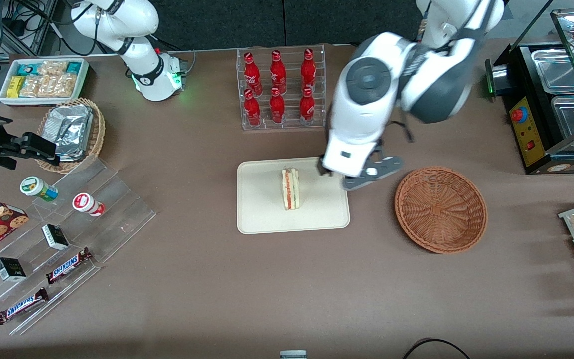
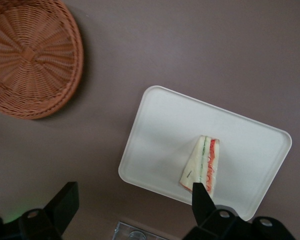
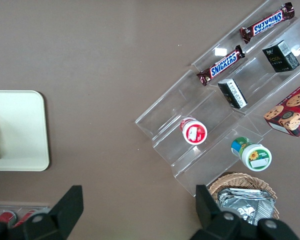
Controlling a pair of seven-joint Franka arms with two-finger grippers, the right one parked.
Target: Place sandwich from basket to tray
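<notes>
Gripper [image 2: 135, 200] is seen raised above the table, over the tray's edge nearest the basket, on the side toward the bottle rack; fingers [image 2: 204, 199] are spread wide apart and nothing is held between them. From the front, the gripper [image 1: 339, 177] is largely covered by the arm's own wrist, with only dark finger parts and a grey bracket showing

Sandwich [image 1: 290, 188] is found on the tray [image 1: 257, 219], roughly at its middle, standing on edge with the red and green filling stripe turned up. Its long axis is laid from the rack side toward the front camera. It is clear of the tray's rim on all sides. In the wrist view the sandwich [image 2: 202, 164] is noted just beside one fingertip in the picture, though the gripper is well above it and not touching

Basket [image 1: 440, 209] is set on the table beside the tray, toward the working arm's end, apart from the tray with bare table between. No item is seen in it; the woven bottom [image 2: 27, 52] is fully visible

Bottle rack [image 1: 281, 89] with six red bottles is placed farther from the front camera than the tray

Tray [image 2: 165, 130] lies flat, cream-white, with only the sandwich on it
</notes>
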